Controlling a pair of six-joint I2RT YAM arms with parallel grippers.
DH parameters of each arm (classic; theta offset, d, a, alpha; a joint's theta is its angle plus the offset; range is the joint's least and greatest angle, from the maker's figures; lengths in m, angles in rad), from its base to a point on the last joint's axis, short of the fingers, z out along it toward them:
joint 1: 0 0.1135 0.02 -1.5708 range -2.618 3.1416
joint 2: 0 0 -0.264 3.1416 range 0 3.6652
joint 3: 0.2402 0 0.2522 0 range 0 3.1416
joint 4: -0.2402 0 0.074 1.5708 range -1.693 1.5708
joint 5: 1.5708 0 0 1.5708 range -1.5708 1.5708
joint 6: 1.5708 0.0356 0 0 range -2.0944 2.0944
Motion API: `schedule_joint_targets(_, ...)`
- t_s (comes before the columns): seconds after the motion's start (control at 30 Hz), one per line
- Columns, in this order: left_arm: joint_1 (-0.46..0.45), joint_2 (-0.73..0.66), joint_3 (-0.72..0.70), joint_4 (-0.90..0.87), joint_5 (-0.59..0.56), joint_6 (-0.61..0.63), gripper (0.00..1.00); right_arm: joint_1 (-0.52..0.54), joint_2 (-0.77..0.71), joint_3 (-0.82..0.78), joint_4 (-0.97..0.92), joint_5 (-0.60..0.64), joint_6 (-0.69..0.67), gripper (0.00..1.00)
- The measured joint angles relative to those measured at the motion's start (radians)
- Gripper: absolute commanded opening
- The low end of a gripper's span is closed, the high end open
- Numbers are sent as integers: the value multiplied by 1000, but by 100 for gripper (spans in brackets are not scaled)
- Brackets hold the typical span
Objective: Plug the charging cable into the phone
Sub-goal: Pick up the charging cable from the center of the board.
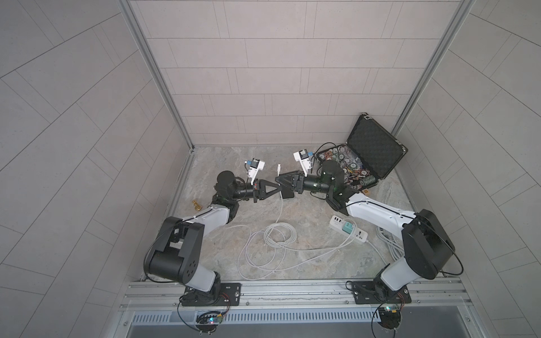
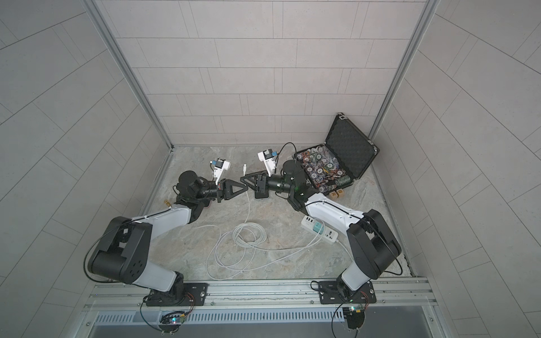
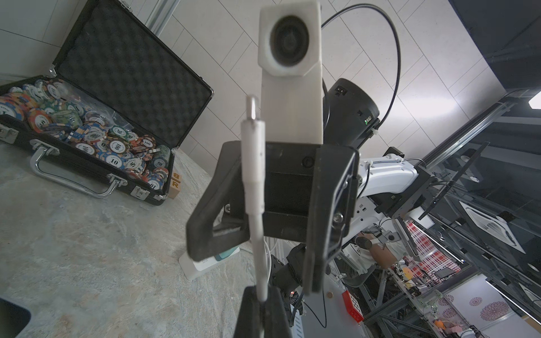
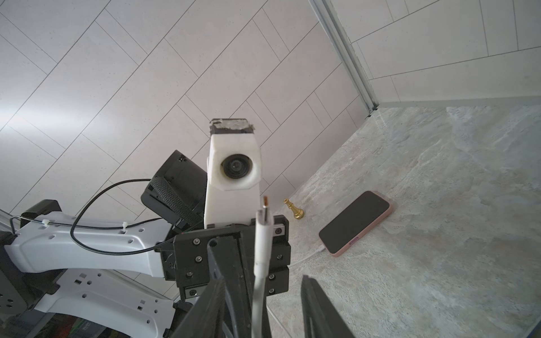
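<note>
Read clock positions from a top view: 12 o'clock at the back wall (image 1: 292, 87), 6 o'clock at the arm mounting rail (image 1: 292, 289).

Locate the counter (image 1: 322, 269), marbled grey.

Find the open black case (image 1: 377, 152) at 2 o'clock, lid leaning into the corner, tray heaped with poker chips (image 3: 96, 137).

Note the left end effector (image 1: 278, 187) held above the counter just past centre toward 12 o'clock, clamped tight on the charging cable (image 4: 258, 307) a little below the plug (image 3: 253, 152), plug pointing upward.

Note the right end effector (image 1: 276, 179) meeting the left tip to tip from 3 o'clock, jaws parted to a middling width astride the same stretch of cable. Clear gap on one side in the right wrist view, contact on the other side impossible to judge.

Find the white power strip (image 1: 336, 221) at 4 o'clock, teal-green adapter (image 1: 348, 227) seated in a socket.

Find the phone (image 4: 355, 224) flat on the counter, black screen up, coral edge showing, directly beneath the right end effector. Plug apart from the phone, above and just toward 9 o'clock.

Trace the cable from the adapter into loose loops at 6 o'clock, then up along the 9 o'clock side of the phone to the left end effector.

Find the gold chess piece (image 4: 295, 210) upright at 9 o'clock.

Find the wooden letter blocks (image 3: 176, 183) just beside the case's near corner, at 3 o'clock.
</note>
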Motion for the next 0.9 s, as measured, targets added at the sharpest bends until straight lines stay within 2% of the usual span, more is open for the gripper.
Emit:
schedule_joint_targets(0.3, 0, -2, -2, -2, -3, 0, 1, 0, 34, 5, 99, -16, 73, 20)
schedule_joint_targets(0.4, 0, -2, -2, -3, -6, -2, 1, 0, 36, 5, 122, -20, 87, 20)
schedule_joint_targets(0.57, 0, -2, -2, -8, -19, -6, 1, 0, 36, -26, 174, -23, 108, 26)
schedule_joint_targets(0.7, 0, -2, -2, -11, -25, -8, 1, 0, 36, -51, 200, -27, 124, 24)
schedule_joint_targets(0.73, 0, -2, -2, -11, -27, -8, 1, 0, 36, -55, 208, -28, 128, 21)
schedule_joint_targets(0.8, 0, -2, -2, -14, -27, -8, 1, 0, 37, -58, 221, -28, 135, 7)
schedule_joint_targets(0.9, 0, -6, -2, -18, -27, -7, 1, -4, 43, -59, 227, -28, 145, 3)
